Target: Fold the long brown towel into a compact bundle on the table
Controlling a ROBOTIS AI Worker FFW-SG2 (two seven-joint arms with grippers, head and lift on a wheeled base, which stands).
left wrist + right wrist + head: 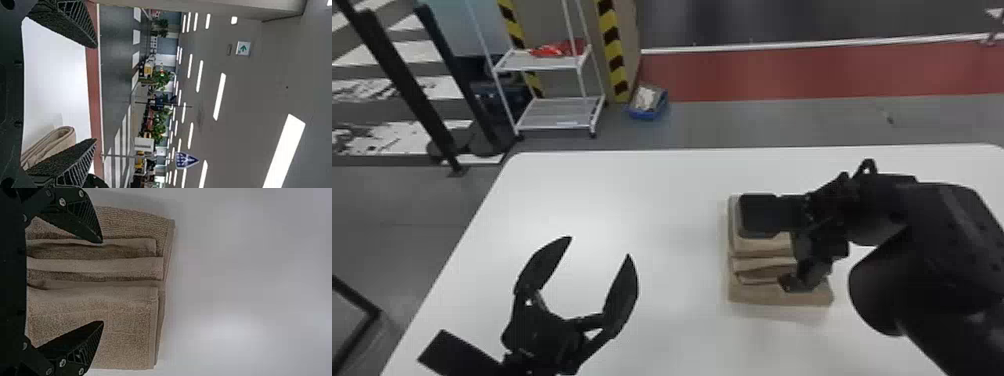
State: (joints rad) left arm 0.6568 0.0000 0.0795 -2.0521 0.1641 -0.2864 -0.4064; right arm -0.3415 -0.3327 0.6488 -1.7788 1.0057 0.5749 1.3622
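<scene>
Large industrial-looking hall, yellow-and-black hazard stripes point(615, 62), white wheeled rack point(562, 112), red floor band point(782, 72), ceiling strip lights point(220, 96), green-arrow sign point(243, 48)

1. The black, jointed left arm point(536, 352) comes in from the head view's bottom edge, its black two-fingered left gripper point(600, 246) pointing forward.
2. The left gripper's flat, black, tapered fingers point(545, 262) stand wide apart.
3. The bulky, black, jointed right arm point(944, 240) comes in from the right side, bent at its joints.
4. Its black two-fingered right gripper point(772, 251) points downward, fingertips well apart.
</scene>
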